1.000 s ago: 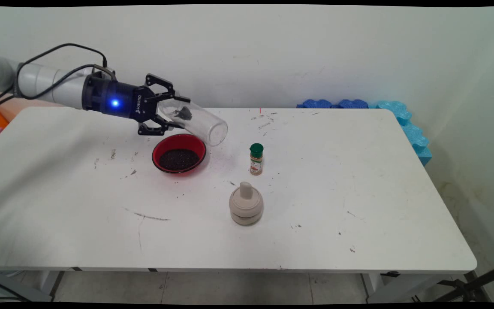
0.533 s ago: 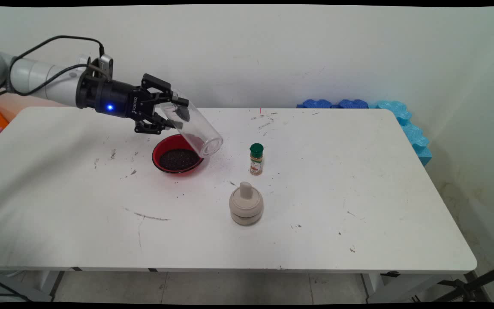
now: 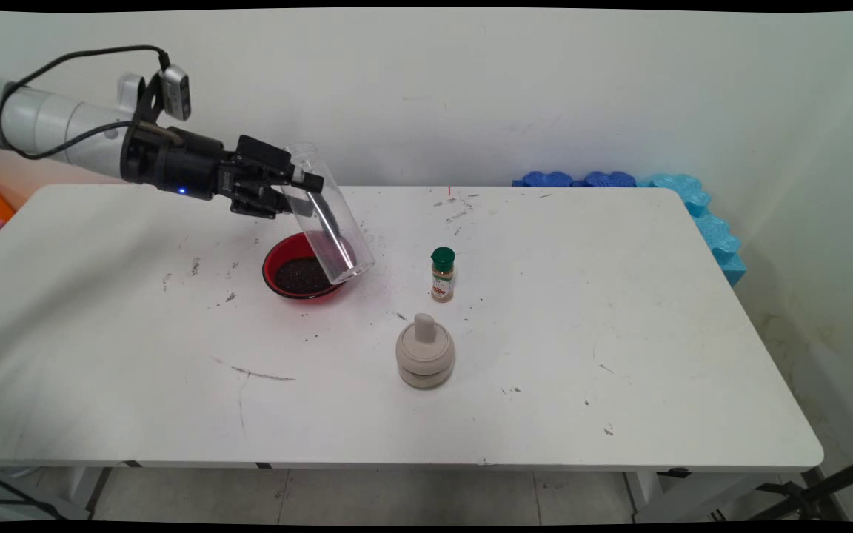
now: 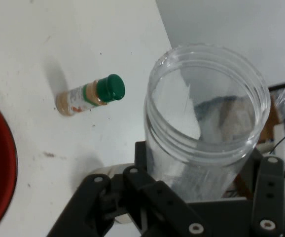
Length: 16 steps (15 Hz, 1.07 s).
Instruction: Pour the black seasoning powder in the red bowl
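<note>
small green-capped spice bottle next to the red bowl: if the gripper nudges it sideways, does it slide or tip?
The small spice bottle with the green cap stands upright, tall and narrow, so a high nudge would probably tip it. Its body looks round, so once down it may roll across the white table. It looks light for its size, and should need little force.

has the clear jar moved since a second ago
Yes. The clear jar, held by the tool, has swung from near-horizontal toward upright, its lower end shifting left over the red bowl.
</note>
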Available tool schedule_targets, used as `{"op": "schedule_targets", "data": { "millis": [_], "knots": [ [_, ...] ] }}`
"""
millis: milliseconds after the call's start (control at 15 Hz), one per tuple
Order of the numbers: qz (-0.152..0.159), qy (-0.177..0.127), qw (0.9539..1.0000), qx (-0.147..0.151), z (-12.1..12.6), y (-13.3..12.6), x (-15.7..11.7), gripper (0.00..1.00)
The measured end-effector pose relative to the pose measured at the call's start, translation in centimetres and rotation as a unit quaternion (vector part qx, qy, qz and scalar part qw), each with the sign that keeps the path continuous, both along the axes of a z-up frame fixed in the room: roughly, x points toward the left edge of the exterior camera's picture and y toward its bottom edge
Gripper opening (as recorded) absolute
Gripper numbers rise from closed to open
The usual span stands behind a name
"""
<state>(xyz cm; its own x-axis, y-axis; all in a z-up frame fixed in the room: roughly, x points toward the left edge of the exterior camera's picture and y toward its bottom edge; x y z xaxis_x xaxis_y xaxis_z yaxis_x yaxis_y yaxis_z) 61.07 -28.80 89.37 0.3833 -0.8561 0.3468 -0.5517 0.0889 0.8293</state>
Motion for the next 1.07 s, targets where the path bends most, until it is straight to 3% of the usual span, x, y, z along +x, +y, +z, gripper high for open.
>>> {"op": "schedule_targets", "data": {
  "millis": [200, 467, 867, 1067],
  "knots": [
    [-0.033, -0.044, 0.9971, -0.053, 0.9, 0.5, -0.5, 0.00],
    [-0.070, -0.096, 0.9868, -0.110, 1.8, 1.1, -1.2, 0.00],
    [-0.116, -0.155, 0.9651, -0.176, 2.7, 2.1, -2.1, 0.00],
    [-0.144, -0.185, 0.9488, -0.212, 2.8, 2.6, -2.5, 0.00]
  ]
}}
